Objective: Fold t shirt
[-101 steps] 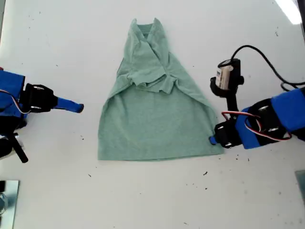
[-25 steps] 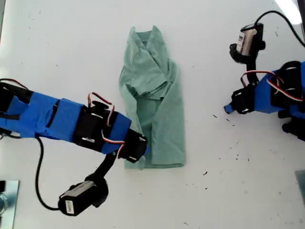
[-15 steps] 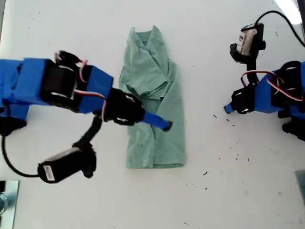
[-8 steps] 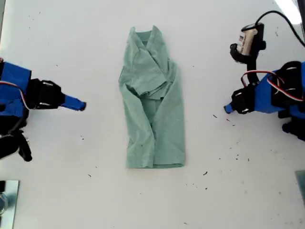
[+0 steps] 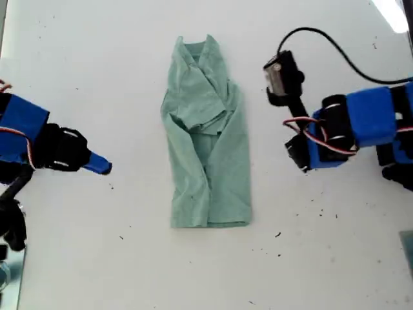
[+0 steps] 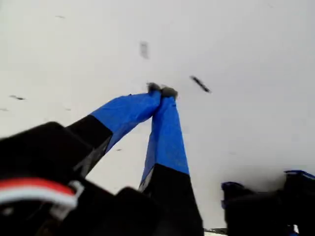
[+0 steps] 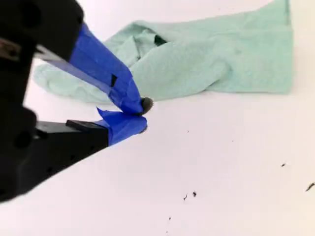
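The pale green t shirt [image 5: 206,148] lies flat on the white table, folded lengthwise into a narrow strip, with the collar toward the exterior view's top and the hem toward its bottom. My first gripper [image 5: 298,161] hangs shut just off the shirt's edge on the exterior view's right; its closed blue tips [image 6: 161,91] point at bare table. My second gripper [image 5: 103,168] is shut and holds nothing, well away from the shirt on the exterior view's left. In the second wrist view its tips [image 7: 142,115] meet in front of the t shirt [image 7: 206,64].
Small dark specks [image 5: 277,234] dot the white table [image 5: 213,271] below my first gripper in the exterior view. A metal object [image 5: 10,268] sits at that view's lower left corner. A black cable [image 5: 335,48] arcs above the first arm.
The shirt's sides were folded in, narrowing it. The second arm then pulled back to the exterior view's left. In the last half second the first arm swung toward the shirt.
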You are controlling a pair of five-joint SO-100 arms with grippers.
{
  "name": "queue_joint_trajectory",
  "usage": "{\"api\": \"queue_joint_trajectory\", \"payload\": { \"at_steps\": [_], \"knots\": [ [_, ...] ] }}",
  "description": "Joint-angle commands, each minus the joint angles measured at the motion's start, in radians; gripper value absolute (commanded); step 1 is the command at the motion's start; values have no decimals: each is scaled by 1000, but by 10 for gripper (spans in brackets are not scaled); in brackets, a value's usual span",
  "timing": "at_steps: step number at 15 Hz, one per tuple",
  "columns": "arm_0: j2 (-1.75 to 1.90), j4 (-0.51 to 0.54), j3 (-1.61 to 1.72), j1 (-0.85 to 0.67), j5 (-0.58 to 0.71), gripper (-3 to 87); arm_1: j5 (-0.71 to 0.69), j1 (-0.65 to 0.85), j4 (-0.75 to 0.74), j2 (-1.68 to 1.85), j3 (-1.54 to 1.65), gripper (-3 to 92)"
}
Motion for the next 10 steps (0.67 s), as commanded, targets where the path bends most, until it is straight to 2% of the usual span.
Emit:
{"api": "queue_joint_trajectory", "payload": {
  "at_steps": [1,2,3,4,7,10],
  "knots": [
    [-538,123,-742,91,64,15,-11,-106,179,-123,-575,-10],
    [-676,115,-876,114,98,226,-14,-135,189,-147,-681,154],
    [-773,114,-953,123,117,311,-11,-161,189,-147,-736,231],
    [-831,104,-997,130,140,327,8,-183,189,-133,-749,296],
    [-905,84,-1002,135,133,337,74,-221,161,-170,-712,314],
    [-1011,43,-959,132,95,358,132,-235,74,-322,-698,316]
  ]
}}
